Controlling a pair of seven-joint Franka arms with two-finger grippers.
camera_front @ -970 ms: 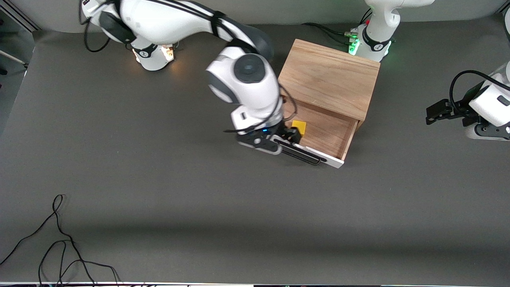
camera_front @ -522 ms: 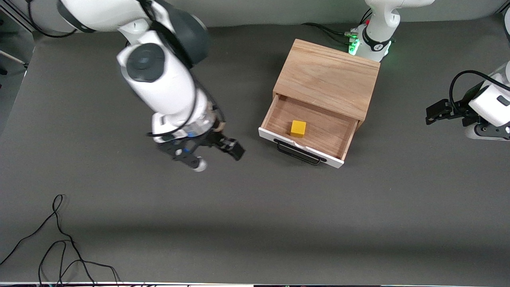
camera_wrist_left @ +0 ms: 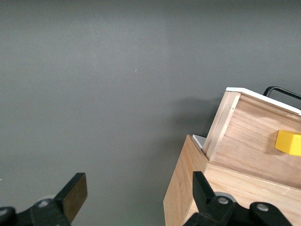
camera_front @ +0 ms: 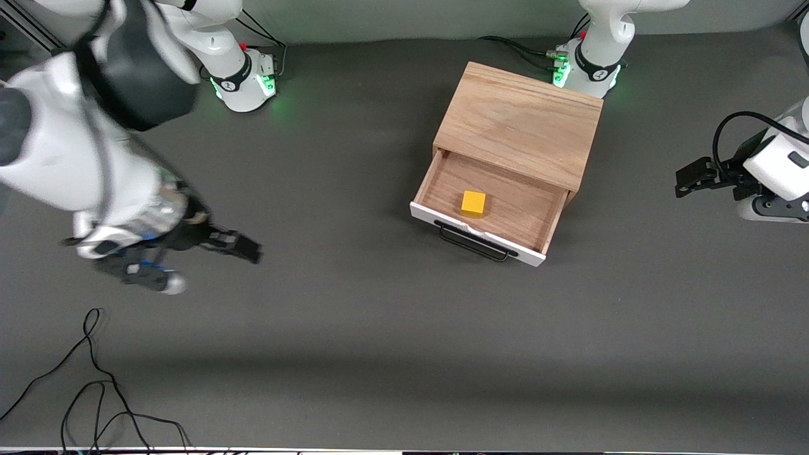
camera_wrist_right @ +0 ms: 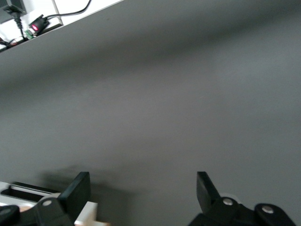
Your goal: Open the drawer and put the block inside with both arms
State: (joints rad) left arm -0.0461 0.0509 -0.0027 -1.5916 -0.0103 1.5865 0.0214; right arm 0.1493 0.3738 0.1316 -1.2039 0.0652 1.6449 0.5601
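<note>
Oak box [camera_front: 521, 123], landmark. Drawer [camera_front: 490, 208]: pulled open at its front, yellow block [camera_front: 473, 203] resting inside. Right gripper [camera_front: 189, 253]: jaws wide, empty, well apart toward the right arm's end. Left gripper [camera_wrist_left: 136, 200]: wide, empty, waiting beside the box. Risk: a careless sweep catching the protruding drawer, jolting the block.

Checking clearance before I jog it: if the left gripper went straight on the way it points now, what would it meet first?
Probably the bare table top: the left gripper, open, points down beside the wooden box, with the open drawer holding the block off to one side. Depth is uncertain.
</note>
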